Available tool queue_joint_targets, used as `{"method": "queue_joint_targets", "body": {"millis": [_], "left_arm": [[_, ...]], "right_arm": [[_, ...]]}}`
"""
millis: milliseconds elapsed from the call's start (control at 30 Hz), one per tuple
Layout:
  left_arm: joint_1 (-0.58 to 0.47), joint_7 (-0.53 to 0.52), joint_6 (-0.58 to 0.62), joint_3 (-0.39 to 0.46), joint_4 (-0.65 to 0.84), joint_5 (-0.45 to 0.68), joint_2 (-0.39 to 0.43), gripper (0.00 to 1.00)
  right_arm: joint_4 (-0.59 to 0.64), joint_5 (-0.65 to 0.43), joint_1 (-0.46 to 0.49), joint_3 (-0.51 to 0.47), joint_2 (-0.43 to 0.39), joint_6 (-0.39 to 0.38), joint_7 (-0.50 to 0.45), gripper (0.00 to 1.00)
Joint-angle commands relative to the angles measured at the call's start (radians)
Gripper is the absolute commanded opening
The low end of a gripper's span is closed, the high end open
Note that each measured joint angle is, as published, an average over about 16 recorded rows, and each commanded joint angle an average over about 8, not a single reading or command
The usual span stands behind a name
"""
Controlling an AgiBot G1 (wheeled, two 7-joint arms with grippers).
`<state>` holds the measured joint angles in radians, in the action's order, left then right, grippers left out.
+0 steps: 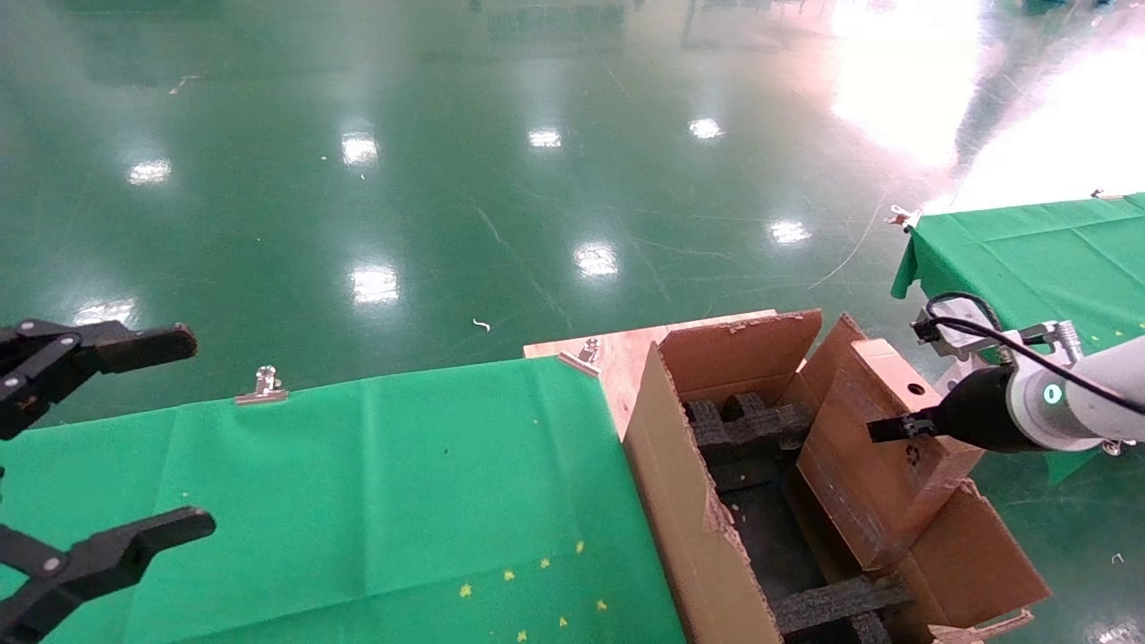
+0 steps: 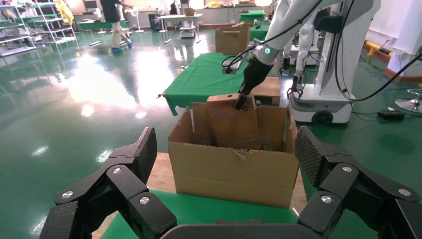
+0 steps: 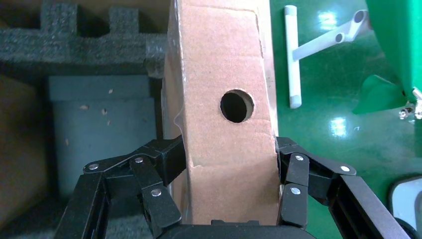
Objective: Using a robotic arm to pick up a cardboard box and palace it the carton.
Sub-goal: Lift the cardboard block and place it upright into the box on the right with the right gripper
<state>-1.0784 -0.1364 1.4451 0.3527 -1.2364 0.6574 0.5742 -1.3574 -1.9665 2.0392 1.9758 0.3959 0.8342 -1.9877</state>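
Observation:
My right gripper (image 1: 894, 427) on the white robotic arm (image 1: 1109, 376) is shut on the small cardboard box (image 1: 881, 447). It holds the box tilted, lower end inside the carton (image 1: 680, 501) on the carton's right side. In the right wrist view the fingers (image 3: 164, 159) clamp both faces of the box (image 3: 219, 59), whose round hole faces the camera. The left wrist view shows the carton (image 2: 234, 172) with the box (image 2: 234, 127) standing up out of it, held by the right gripper (image 2: 241, 102). My left gripper (image 1: 170, 434) is open and empty at the far left, also in its own view (image 2: 224, 154).
Black foam inserts (image 1: 742, 429) line the carton's floor. The carton stands on a wooden board (image 1: 617, 349) beside the green-clothed table (image 1: 358, 483) with metal clips (image 1: 262, 386). A second green table (image 1: 1038, 259) stands at the right. Green floor surrounds them.

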Motion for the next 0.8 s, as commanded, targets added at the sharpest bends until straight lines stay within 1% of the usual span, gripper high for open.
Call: {"method": "queue_joint_targets", "body": {"millis": [33, 233, 567, 800], "left_arm": [[0.0, 0.0, 0.0, 0.0, 0.0, 0.0, 0.0, 1.0], [0.0, 0.0, 0.0, 0.0, 0.0, 0.0, 0.0, 1.0], [0.0, 0.0, 0.0, 0.0, 0.0, 0.0, 0.0, 1.0], [0.0, 0.0, 0.0, 0.0, 0.0, 0.0, 0.0, 1.0]], "right_arm": [[-0.001, -0.03, -0.014, 0.003, 0.006, -0.015, -0.04, 0.0], [-0.002, -0.076, -0.053, 0.011, 0.029, -0.047, -0.111, 0.0], [-0.002, -0.121, -0.111, 0.022, 0.047, -0.098, -0.173, 0.0], [0.001, -0.176, -0.155, 0.027, 0.062, -0.136, -0.23, 0.0]]}}
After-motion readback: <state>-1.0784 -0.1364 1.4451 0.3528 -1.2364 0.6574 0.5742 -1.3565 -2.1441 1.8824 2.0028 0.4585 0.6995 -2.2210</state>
